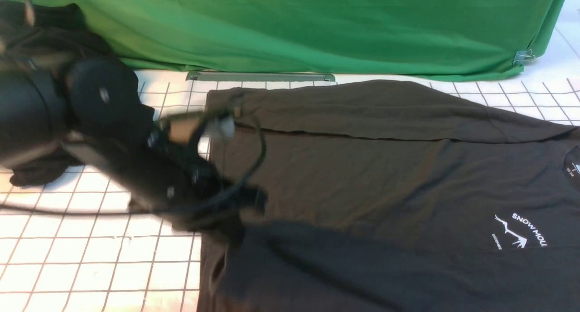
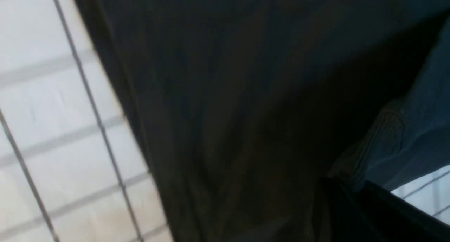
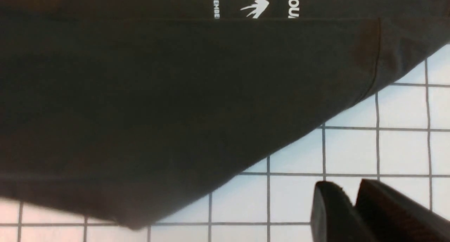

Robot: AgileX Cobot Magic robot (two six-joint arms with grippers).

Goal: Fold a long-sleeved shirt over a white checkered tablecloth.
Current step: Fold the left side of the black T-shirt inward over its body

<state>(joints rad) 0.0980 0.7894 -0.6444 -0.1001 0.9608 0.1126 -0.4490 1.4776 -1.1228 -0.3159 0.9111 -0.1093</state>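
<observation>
The dark charcoal long-sleeved shirt (image 1: 362, 176) lies spread on the white checkered tablecloth (image 1: 90, 257). Its neck is at the right, and a sleeve is folded along the far edge. Its white mountain print (image 1: 519, 232) shows near the right side. My left gripper (image 1: 235, 232) is raised at the shirt's left edge, shut on a bunch of its fabric (image 2: 372, 154). In the right wrist view my right gripper (image 3: 346, 191) hovers over bare tablecloth (image 3: 351, 150), beside the shirt's (image 3: 158, 94) slanting edge. Its fingers are almost together and hold nothing. It is out of the front view.
A deeper-black garment (image 1: 41, 35) lies heaped at the far left, behind my left arm. Green fabric (image 1: 317, 26) hangs across the back, with a metal clip (image 1: 523, 56) at its right corner. A grey bar (image 1: 260, 76) lies at its foot.
</observation>
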